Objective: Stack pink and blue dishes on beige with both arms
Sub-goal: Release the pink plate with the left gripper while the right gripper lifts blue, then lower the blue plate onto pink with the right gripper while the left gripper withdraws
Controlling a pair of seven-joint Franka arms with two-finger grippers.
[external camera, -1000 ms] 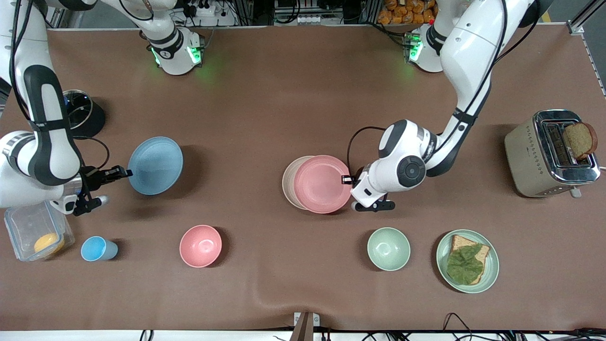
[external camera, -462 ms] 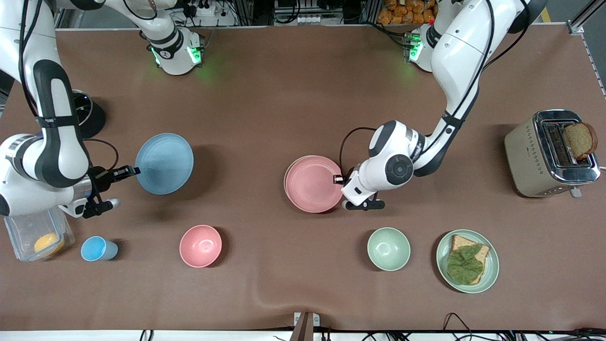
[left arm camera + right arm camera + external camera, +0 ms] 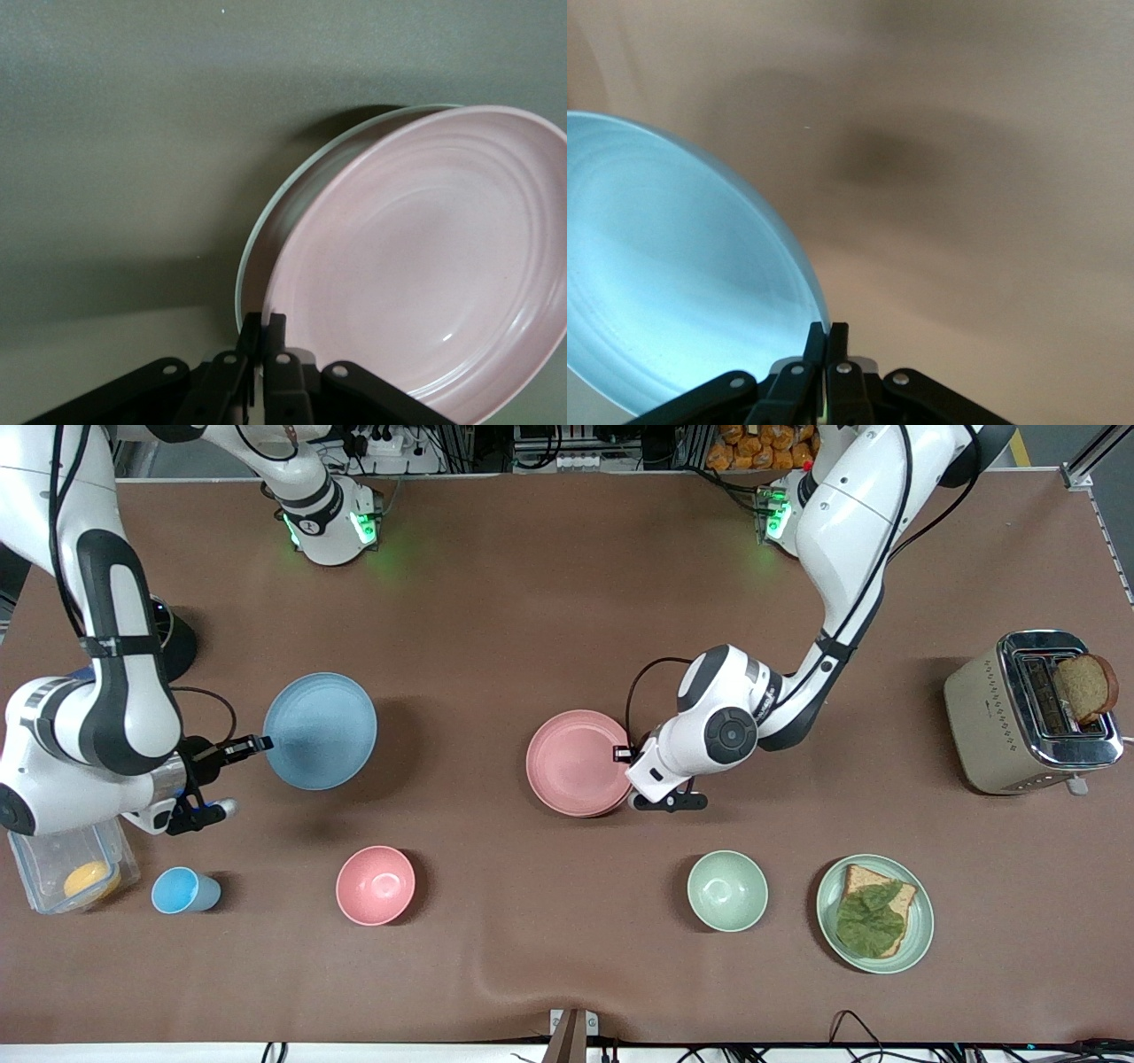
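The left tool [image 3: 620, 754] is clamped shut on the rim of the pink plate [image 3: 574, 762], at the side of the plate toward the left arm's end of the worktop [image 3: 532, 602]. The pink plate sits over the beige plate [image 3: 266, 230] near the middle of the worktop, almost hiding it; in the left wrist view only a thin pale arc of the beige plate's rim shows past the pink one, and the pink plate looks slightly tilted against it. Whether it rests fully on the beige plate cannot be told.

The right tool [image 3: 257, 742] is pinched shut on the rim of the blue plate [image 3: 321, 730], gripping the side toward the right arm's end of the worktop. The blue plate is held up off the worktop, its shadow cast on the brown surface beside it, well apart from the pink and beige pair. In the right wrist view the closed fingers [image 3: 818, 350] meet at the plate's edge.

Along the edge nearest the front camera stand a blue cup [image 3: 182, 891], a pink bowl [image 3: 376, 885], a green bowl [image 3: 727, 890] and a green plate [image 3: 921, 908] bearing toast with a leaf. A clear box [image 3: 53, 859] lies under the right arm near the cup. A toaster [image 3: 1019, 717] with a slice of bread stands at the left arm's end.
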